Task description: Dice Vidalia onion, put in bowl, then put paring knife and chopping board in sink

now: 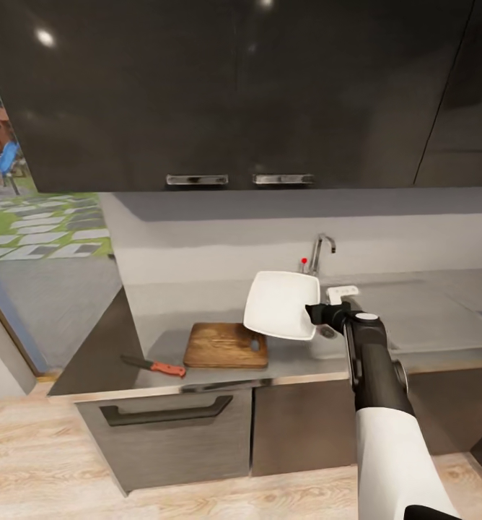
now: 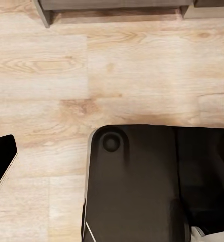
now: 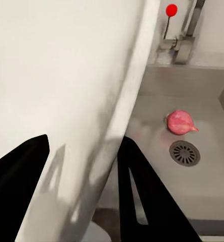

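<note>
A: Holding the bowl (image 1: 281,305) tilted on edge above the table (image 1: 299,365), the right end effector (image 1: 314,313) is clamped on the bowl's rim; in the right wrist view its two dark fingers (image 3: 142,196) sit either side of the white wall.

B: Onion?

A: Vidalia onion (image 3: 179,121) lies on the floor of the sink (image 3: 212,91), just beside the round drain (image 3: 184,152) (pinkish in this render). Tap (image 1: 320,251) with its red dot stands at the back edge.

B: Board and knife?

A: Chopping board (image 1: 225,345) lies flat near the table's front edge, left of the sink. Paring knife (image 1: 154,366) rests left of the board, apart from it, near the front left corner.

B: Left end effector?

A: Cannot tell its state; the left wrist view faces the wood floor (image 2: 117,65).
</note>
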`<state>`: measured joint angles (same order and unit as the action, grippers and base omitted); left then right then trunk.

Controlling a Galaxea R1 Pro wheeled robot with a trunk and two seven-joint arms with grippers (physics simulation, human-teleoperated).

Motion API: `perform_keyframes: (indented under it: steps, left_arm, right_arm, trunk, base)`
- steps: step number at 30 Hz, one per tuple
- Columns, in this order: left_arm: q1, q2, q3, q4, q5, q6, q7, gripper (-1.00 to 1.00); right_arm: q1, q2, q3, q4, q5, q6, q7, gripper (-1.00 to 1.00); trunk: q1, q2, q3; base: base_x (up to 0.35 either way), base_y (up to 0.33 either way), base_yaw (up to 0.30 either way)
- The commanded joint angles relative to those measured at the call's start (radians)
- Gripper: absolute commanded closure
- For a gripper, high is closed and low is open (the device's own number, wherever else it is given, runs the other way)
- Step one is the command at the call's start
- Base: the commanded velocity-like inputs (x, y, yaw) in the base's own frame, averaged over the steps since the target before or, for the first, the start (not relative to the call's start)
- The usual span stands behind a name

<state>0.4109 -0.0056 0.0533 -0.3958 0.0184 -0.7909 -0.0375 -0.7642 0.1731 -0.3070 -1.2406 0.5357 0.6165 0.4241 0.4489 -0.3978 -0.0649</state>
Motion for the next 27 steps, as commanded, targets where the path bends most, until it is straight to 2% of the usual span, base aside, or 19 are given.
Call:
perform_keyframes:
  steps: [1, 19, 27]
  left_arm:
    - [0.000, -0.001, 0.003, -0.001, 0.002, -0.001, -0.004, -1.00]
    - [0.000, -0.001, 0.003, -0.001, 0.002, -0.001, -0.004, -1.00]
    - [0.000, -0.001, 0.003, -0.001, 0.002, -0.001, -0.004, -1.00]
  right_arm:
    - [-0.001, 0.001, -0.003, -0.002, 0.010, 0.003, 0.010, 1.00]
    - [0.021, 0.001, 0.000, 0.017, 0.011, 0.005, 0.013, 1.00]
    - [0.023, 0.001, 0.015, 0.033, 0.011, 0.004, 0.014, 1.00]
  trunk:
    - [0.001, -0.002, -0.002]
    - [0.001, -0.002, -0.002]
    - [0.001, -0.002, -0.002]
  base:
    - [0.231, 0.189, 0.000]
    - [0.229, 0.201, 0.000]
    - [0.175, 0.250, 0.000]
